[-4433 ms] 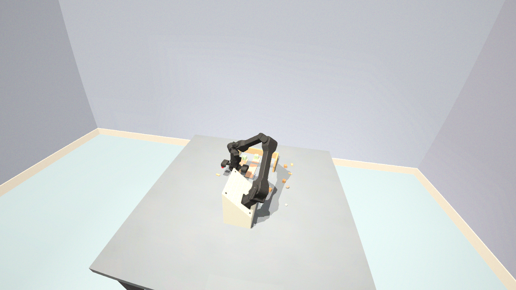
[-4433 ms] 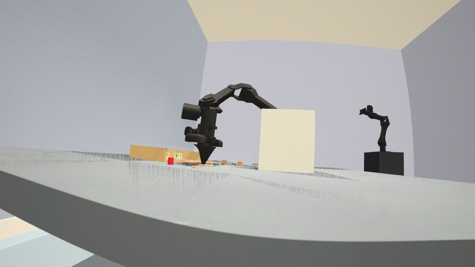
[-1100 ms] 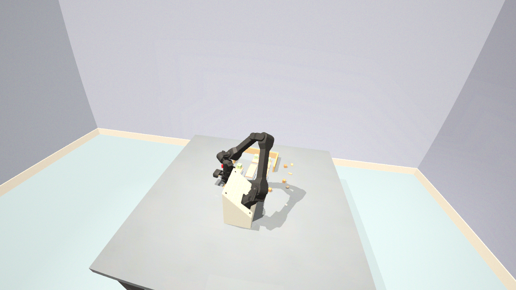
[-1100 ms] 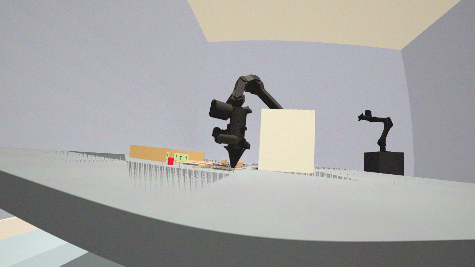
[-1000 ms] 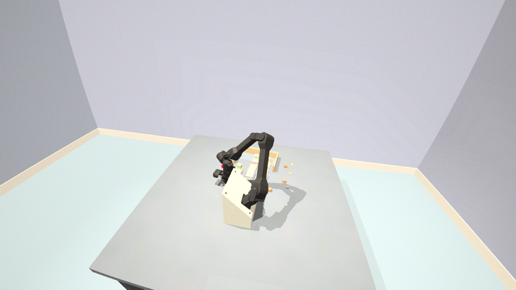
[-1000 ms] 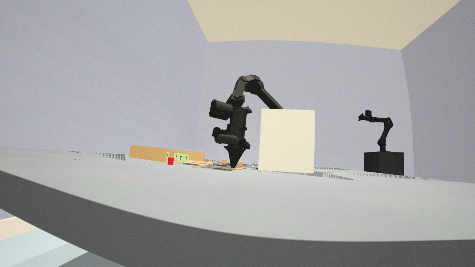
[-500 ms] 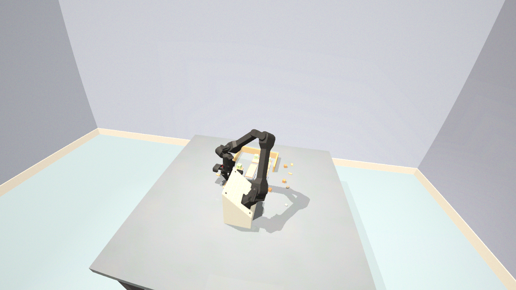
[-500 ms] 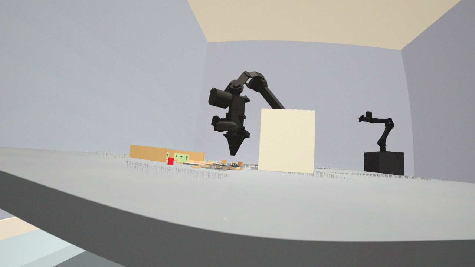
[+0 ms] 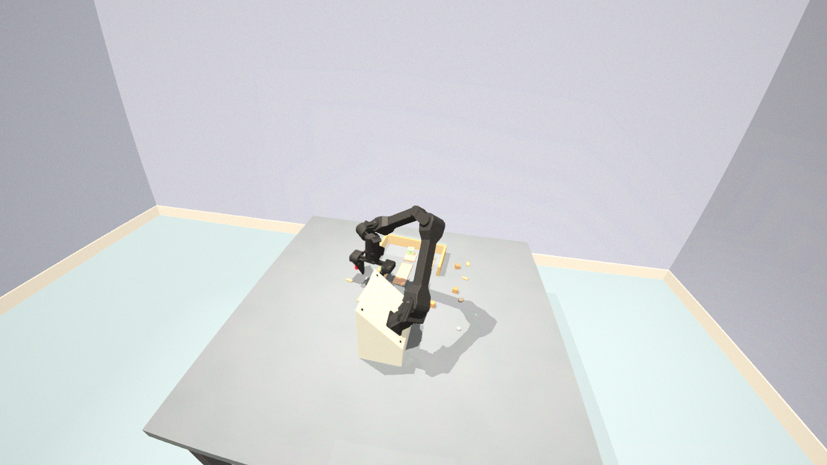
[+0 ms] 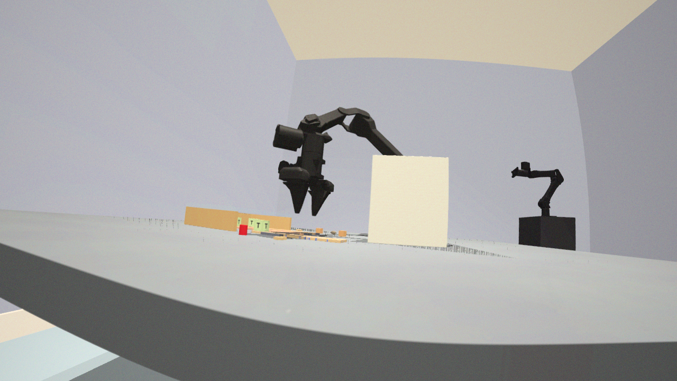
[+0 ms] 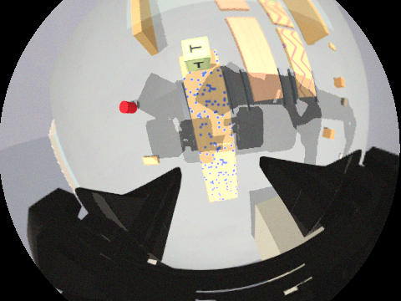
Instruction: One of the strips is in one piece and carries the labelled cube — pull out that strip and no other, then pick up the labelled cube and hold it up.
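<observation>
My gripper (image 9: 371, 271) (image 10: 305, 214) (image 11: 221, 166) is open and empty, above the table over the near part of the blue-dotted strip (image 11: 221, 180). That strip looks unbroken and lies lengthwise between dark rails. A green cube (image 11: 196, 48) marked T sits on its far end. The plain strip (image 9: 403, 270) (image 11: 255, 50) shows a gap before its far piece (image 11: 231, 5). The zigzag strip (image 11: 300, 63) is also split, from a far piece (image 11: 277, 14). Another green cube (image 9: 410, 250) stands at the far end of the plain strip. Several T cubes overlap in the exterior view.
An orange-tan wall (image 9: 413, 243) (image 10: 210, 218) (image 11: 309, 21) encloses the strips' far ends. A red cylinder (image 9: 356, 267) (image 10: 243, 229) (image 11: 128, 107) stands left of the dotted strip. Small orange blocks lie to the right, one small tan block (image 11: 150, 160) at left. The cream arm base (image 9: 378, 341) (image 10: 409, 201) is near.
</observation>
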Motion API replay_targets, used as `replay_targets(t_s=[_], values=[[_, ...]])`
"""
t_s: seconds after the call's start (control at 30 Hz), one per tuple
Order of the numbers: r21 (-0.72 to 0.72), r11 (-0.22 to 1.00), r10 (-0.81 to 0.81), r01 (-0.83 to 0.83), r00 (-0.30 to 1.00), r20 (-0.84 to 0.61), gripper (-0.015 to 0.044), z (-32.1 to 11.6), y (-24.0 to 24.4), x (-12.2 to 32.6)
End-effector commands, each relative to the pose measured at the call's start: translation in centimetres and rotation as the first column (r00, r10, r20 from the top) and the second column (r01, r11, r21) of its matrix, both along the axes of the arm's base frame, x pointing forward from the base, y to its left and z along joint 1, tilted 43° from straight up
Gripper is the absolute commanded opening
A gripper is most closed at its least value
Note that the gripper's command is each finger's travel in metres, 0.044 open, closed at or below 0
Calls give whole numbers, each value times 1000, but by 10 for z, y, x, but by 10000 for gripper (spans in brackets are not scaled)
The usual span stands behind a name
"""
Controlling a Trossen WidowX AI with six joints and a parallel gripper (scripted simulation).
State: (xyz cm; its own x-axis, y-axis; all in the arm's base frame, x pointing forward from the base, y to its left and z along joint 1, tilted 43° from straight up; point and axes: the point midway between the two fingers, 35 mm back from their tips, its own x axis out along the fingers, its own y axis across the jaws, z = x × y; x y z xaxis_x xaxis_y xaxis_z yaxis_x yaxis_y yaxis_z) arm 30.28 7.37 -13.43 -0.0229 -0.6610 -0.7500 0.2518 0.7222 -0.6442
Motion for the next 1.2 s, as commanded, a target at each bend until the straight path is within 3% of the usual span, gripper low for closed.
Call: replay_targets(t_s=[0.0,0.87,1.1,1.17], values=[[-9,1000,3,-3,1000,-11,440,2,-3,14],[-11,1000,3,-3,1000,-4,440,21,-17,130],[-11,1000,3,-3,1000,-4,256,14,-23,131],[-11,1000,3,-3,1000,-4,250,12,-25,131]])
